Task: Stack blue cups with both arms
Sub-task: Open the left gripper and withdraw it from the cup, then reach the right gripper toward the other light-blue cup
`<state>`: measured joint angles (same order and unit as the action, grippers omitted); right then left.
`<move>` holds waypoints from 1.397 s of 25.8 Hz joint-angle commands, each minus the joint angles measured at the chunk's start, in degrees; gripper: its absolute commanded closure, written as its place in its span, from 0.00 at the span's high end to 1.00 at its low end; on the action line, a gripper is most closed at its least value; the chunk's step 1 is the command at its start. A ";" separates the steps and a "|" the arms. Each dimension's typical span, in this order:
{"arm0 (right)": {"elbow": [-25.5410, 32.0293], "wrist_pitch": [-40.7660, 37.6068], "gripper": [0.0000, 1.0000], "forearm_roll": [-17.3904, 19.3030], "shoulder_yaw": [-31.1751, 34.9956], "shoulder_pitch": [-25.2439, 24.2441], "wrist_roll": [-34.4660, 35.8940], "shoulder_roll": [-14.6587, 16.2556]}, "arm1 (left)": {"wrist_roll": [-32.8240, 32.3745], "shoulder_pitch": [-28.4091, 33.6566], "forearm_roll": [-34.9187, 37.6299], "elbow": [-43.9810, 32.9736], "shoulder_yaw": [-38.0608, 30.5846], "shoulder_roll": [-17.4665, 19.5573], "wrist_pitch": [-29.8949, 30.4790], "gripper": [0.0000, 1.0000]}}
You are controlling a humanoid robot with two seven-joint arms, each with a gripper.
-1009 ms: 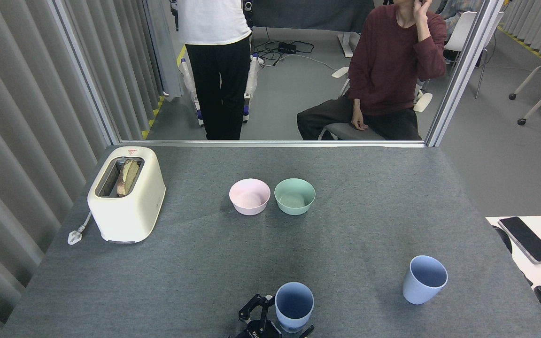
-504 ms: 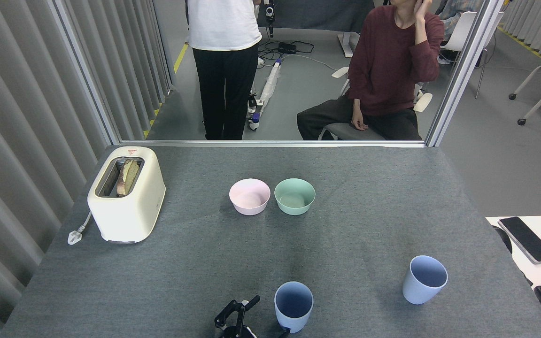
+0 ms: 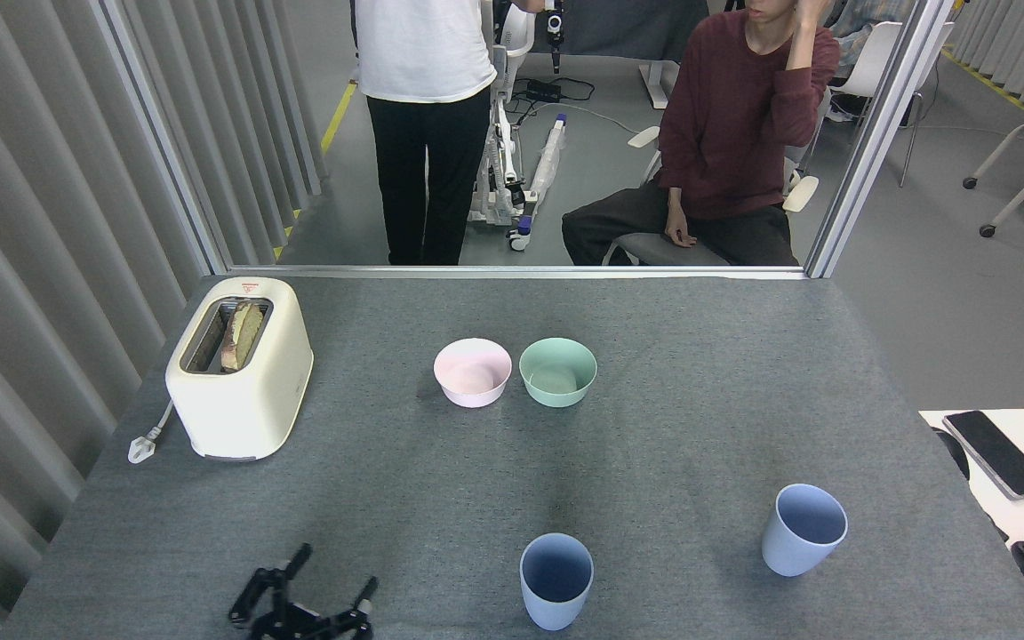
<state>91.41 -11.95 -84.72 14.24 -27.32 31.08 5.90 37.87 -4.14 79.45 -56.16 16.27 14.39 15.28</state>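
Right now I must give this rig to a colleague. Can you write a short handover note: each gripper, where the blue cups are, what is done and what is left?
Left gripper: low at the near edge of the table, fingers spread open, holding nothing, well to the left of the nearer cup.
Right gripper: not in view.
Near blue cup: upright at the near edge, centre, free.
Second blue cup: upright, further right, also free.
Pink bowl, mint-green bowl and toaster stand farther back, clear of the cups.
Done: nothing stacked.
Left: grasp both cups and set one inside the other.

A cream toaster (image 3: 240, 369) stands left of the neighbouring pink bowl (image 3: 472, 372) and mint-green bowl (image 3: 557, 372).
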 commanded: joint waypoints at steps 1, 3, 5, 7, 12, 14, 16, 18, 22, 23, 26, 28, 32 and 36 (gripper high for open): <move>0.00 -0.18 1.00 0.08 0.00 -0.02 -0.31 -0.01 | -4.39 2.20 -11.07 0.26 -9.41 4.24 -0.87 0.99; 0.00 -0.18 1.00 0.16 0.00 -0.02 -0.49 -0.01 | -6.14 5.54 -15.64 -2.64 -14.07 5.12 -2.10 1.00; -0.09 -0.18 1.00 0.25 0.09 -0.10 -0.67 0.07 | -6.85 10.03 -17.14 -8.79 -17.41 5.73 -3.50 0.99; -0.27 -0.18 1.00 0.43 0.09 -0.10 -0.93 0.07 | -8.08 15.74 -17.58 -16.18 -19.26 5.91 -4.65 1.00; -1.14 -0.18 1.00 0.52 0.62 0.77 -2.34 -0.01 | -8.61 24.00 -17.58 -26.02 -19.96 4.94 -7.99 1.00; -1.41 -0.26 1.00 0.52 0.70 0.95 -2.42 0.07 | -8.08 25.58 -17.40 -27.34 -19.96 3.27 -8.25 1.00; -2.46 -0.26 1.00 0.52 0.70 2.00 -2.42 0.16 | -7.90 26.99 -16.96 -28.74 -19.96 1.69 -7.90 1.00; -3.78 -0.26 1.00 0.52 0.62 3.50 -2.42 0.51 | -7.55 28.92 -16.43 -29.97 -19.88 1.16 -7.63 1.00; -6.15 -0.26 1.00 0.34 0.53 6.05 -2.51 0.86 | -5.18 31.56 -12.92 -30.50 -19.17 0.02 -7.28 1.00; -6.77 -0.26 1.00 0.34 0.53 6.49 -2.51 0.86 | -4.74 32.17 -10.98 -30.50 -19.00 -0.59 -7.11 1.00; -10.20 -0.26 1.00 0.25 0.53 10.27 -4.36 1.04 | -2.98 33.67 -5.71 -30.50 -18.56 -2.70 -6.67 1.00; -13.89 -0.18 1.00 -0.19 0.53 14.05 -4.97 1.22 | -2.63 34.28 -5.36 -30.50 -18.56 -3.41 -6.40 1.00; -18.46 -0.18 1.00 -0.19 0.44 18.62 -5.24 2.45 | -2.63 35.16 -5.45 -31.64 -18.64 -3.41 -6.23 1.00; -22.15 -0.09 1.00 -0.10 0.53 21.16 -5.32 3.41 | -2.54 35.25 -5.45 -31.56 -18.65 -3.41 -6.23 1.00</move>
<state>72.12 -12.09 -84.85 14.73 -8.33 25.87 8.69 35.23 30.95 73.92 -87.65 -2.35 11.05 9.02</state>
